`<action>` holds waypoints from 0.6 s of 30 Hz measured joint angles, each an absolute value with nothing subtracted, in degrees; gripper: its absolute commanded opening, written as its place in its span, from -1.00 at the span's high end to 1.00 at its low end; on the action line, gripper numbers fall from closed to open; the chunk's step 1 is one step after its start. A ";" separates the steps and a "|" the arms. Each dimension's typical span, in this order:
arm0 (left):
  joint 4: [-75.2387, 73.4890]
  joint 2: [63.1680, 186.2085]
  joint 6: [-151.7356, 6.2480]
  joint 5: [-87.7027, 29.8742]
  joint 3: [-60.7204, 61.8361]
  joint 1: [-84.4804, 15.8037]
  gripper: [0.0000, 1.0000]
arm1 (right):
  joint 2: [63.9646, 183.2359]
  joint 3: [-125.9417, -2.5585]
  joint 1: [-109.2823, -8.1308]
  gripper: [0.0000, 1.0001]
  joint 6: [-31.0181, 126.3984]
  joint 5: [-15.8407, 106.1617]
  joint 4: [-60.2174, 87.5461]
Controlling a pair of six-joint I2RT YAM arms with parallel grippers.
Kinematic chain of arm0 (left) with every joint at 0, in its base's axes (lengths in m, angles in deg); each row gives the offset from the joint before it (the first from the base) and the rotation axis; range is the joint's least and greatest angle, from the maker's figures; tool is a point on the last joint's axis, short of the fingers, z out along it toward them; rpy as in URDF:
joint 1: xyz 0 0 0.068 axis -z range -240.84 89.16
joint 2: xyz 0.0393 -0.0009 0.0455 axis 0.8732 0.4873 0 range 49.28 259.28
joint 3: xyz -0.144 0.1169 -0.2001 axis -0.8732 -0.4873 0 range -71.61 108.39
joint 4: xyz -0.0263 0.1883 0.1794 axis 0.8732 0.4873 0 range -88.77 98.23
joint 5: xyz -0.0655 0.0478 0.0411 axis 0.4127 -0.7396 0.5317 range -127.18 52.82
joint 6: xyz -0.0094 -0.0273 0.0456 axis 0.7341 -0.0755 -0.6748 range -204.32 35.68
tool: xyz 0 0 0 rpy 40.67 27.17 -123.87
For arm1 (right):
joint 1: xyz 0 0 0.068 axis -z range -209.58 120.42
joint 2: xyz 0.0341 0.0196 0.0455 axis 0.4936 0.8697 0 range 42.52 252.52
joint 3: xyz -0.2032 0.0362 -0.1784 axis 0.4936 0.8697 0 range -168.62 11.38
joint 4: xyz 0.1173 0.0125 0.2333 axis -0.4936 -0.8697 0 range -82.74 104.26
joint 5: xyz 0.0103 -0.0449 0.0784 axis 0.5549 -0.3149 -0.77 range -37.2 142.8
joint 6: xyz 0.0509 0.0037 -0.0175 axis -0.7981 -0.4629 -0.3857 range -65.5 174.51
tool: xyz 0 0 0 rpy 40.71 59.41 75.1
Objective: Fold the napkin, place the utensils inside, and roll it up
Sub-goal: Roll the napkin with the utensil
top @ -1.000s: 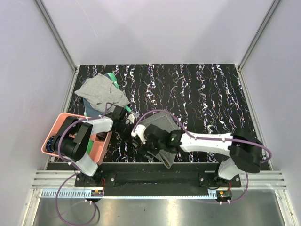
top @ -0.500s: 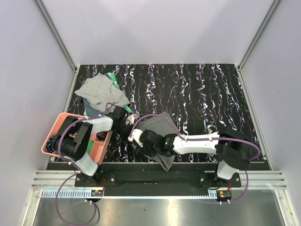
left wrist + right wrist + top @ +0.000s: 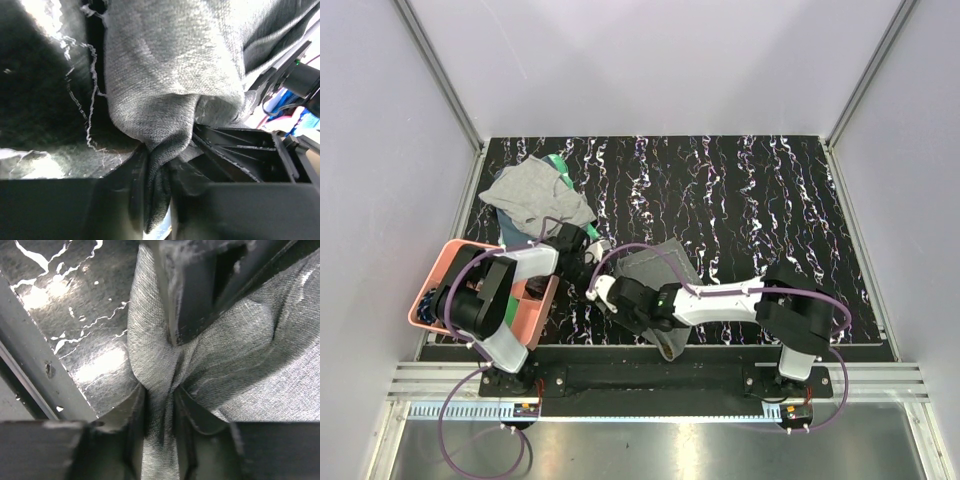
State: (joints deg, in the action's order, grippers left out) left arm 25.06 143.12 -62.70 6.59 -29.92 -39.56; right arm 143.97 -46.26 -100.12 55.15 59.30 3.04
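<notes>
L: my left gripper (image 3: 159, 175) pinches napkin (image 3: 665, 262) | R: my right gripper (image 3: 160, 410) clamps it too | napkin at 6 o'clock on table (image 3: 770, 200)

This is a robotics lab cell. Blank pale walls (image 3: 660, 60) close in three sides, joined at the corners by bare aluminium posts (image 3: 440, 75). Two arms, left (image 3: 490, 300) and right (image 3: 720, 300), are bolted to a slotted aluminium rail (image 3: 880, 380) at the near edge of a black marbled desk (image 3: 770, 190). Purple cables (image 3: 442, 430) loop loose from their bases, and a pink bin (image 3: 435, 285) sits at the desk's left edge.
</notes>
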 measured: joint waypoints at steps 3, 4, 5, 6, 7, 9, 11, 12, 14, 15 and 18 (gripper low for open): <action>25.70 142.99 -62.63 6.51 -29.94 -40.48 -0.25 | 144.10 -46.50 -99.03 0.54 54.19 57.77 2.86; 25.81 142.60 -62.15 6.59 -29.98 -40.96 -0.30 | 144.06 -46.53 -98.35 0.56 53.93 56.51 2.88; 25.98 141.73 -62.00 6.53 -30.01 -41.37 -0.39 | 143.99 -46.53 -97.43 0.57 53.55 54.89 2.91; 26.13 140.55 -61.89 5.98 -30.03 -41.86 -0.44 | 143.88 -46.50 -96.39 0.57 53.18 52.81 2.99; 26.13 139.37 -61.76 5.63 -30.07 -42.25 -0.47 | 143.82 -46.39 -95.42 0.57 52.88 50.93 3.10; 26.00 136.90 -61.36 4.56 -30.14 -42.84 -0.55 | 143.62 -45.83 -92.69 0.58 52.44 45.36 3.82; 25.48 134.69 -60.77 3.34 -30.49 -43.23 -0.61 | 143.44 -45.06 -90.00 0.58 52.07 39.83 4.72; 25.26 133.38 -60.31 2.77 -30.71 -43.30 -0.65 | 143.44 -44.60 -88.21 0.58 51.91 35.96 5.24; 24.58 131.43 -59.77 2.02 -31.10 -43.30 -0.67 | 143.44 -44.06 -86.18 0.58 51.72 31.87 5.44; 24.01 130.64 -59.48 1.81 -31.32 -43.30 -0.67 | 143.49 -43.75 -84.95 0.58 51.65 29.34 5.42; 22.18 128.22 -58.78 1.37 -32.19 -43.30 -0.69 | 143.99 -43.42 -82.09 0.60 51.63 23.09 5.29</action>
